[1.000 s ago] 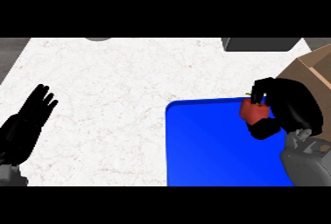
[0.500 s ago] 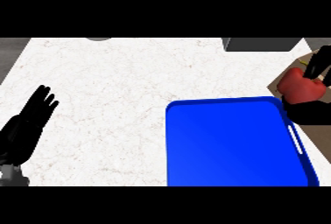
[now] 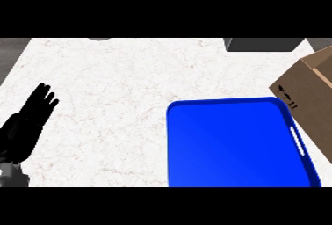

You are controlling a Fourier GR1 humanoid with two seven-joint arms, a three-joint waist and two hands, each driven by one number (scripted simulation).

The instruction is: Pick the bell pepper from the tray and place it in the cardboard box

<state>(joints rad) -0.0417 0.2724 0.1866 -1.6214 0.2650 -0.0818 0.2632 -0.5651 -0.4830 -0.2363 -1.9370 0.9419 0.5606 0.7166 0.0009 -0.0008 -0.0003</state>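
Bell pepper and right hand gone from view, tray (image 3: 240, 145) bare

The tray (image 3: 240, 145) lies on the counter (image 3: 123, 83), toward its near right. The box (image 3: 310, 88) stands just right of the tray, behind its far right corner, and runs out of view. The left hand (image 3: 29, 125) rests at the left edge, well apart from the tray.
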